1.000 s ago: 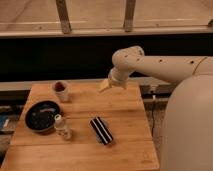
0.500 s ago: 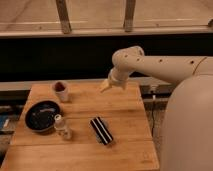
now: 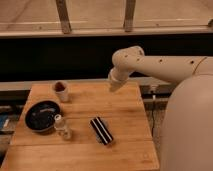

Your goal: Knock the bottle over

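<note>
The bottle (image 3: 62, 127) is small and clear with a white cap. It stands upright on the wooden table (image 3: 125, 115), right beside a black bowl. My gripper (image 3: 111, 86) hangs over the table's far edge, right of centre, well away from the bottle to its upper right. It holds nothing that I can see.
A black bowl (image 3: 41, 115) sits at the left, touching or nearly touching the bottle. A brown-rimmed white cup (image 3: 61, 91) stands at the far left corner. A flat black striped block (image 3: 101, 130) lies near the middle front. My white arm (image 3: 165, 65) crosses from the right.
The gripper has stayed in about the same place; the bottle and other objects have not moved.
</note>
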`<state>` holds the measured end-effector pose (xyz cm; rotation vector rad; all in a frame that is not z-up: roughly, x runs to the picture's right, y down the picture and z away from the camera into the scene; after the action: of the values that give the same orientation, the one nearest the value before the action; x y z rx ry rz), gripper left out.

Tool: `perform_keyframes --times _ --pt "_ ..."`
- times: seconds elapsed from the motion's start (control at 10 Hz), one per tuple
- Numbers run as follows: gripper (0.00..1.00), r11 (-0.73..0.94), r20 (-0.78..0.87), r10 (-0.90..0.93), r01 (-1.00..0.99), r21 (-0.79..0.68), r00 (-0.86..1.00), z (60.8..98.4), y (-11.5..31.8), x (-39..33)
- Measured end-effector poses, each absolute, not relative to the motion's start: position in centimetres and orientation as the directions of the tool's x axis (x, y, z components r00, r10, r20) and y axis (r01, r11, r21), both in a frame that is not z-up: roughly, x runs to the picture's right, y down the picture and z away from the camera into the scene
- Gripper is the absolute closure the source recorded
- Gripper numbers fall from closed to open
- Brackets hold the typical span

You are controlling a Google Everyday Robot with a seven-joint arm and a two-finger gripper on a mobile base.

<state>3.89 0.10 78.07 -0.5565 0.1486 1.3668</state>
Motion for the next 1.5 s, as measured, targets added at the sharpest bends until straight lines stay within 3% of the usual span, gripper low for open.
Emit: perform_keyframes --times 0.1,0.4,1.0,1.5 --pt "0.99 0.111 -0.416 0.880 -0.952 -0.286 0.228 77.8 -0.2 4.0" --pt "1.00 0.192 -0.424 0.845 -0.925 -0.328 0.325 75.8 -0.4 0.5" --pt "1.00 0.290 -0.504 0.705 -0.851 -0.438 0.499 72.1 10.3 -7.2" --pt "1.00 0.298 -0.511 0.684 -0.839 -0.456 0.520 71.7 11.3 -7.9"
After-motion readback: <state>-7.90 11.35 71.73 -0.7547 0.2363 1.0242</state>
